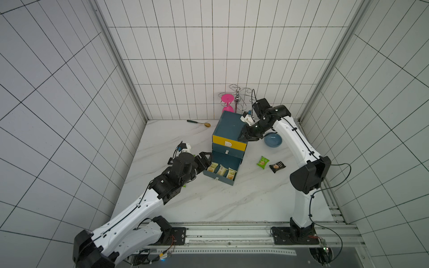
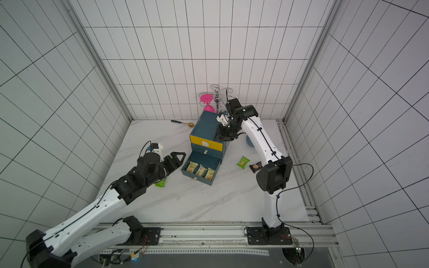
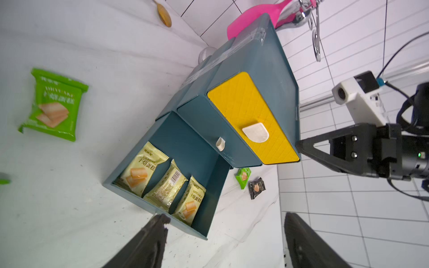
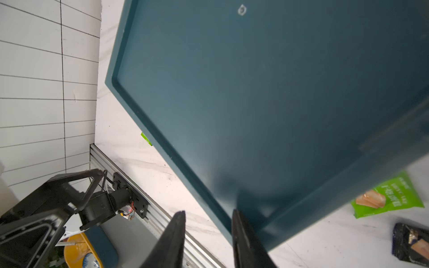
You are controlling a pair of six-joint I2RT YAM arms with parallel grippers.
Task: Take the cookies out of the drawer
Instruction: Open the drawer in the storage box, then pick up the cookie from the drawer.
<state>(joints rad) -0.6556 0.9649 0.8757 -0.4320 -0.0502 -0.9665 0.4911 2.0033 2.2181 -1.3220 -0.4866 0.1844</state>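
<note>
cookies in drawer: three pale yellow packets (image 1: 222, 171) (image 3: 168, 185), pillow-shaped, a tan biscuit printed on two; laid side by side in the pulled-out bottom drawer (image 1: 226, 160) of the blue cabinet (image 1: 228, 126).
cookies out: green packet (image 1: 262, 162) and black packet (image 1: 277, 166) seen on the table (image 1: 209, 204) at the cabinet's right-arm side; second green packet (image 2: 161, 183) at its left-arm side, partly covered by the left arm.
left gripper (image 2: 180, 161): jaws spread wide, nothing held; positioned just beside the cabinet's drawer, yellow packets near, untouched.
right gripper (image 4: 208, 212): jaws parted, nothing clamped; set at the cabinet's top front corner, well apart from all packets.
</note>
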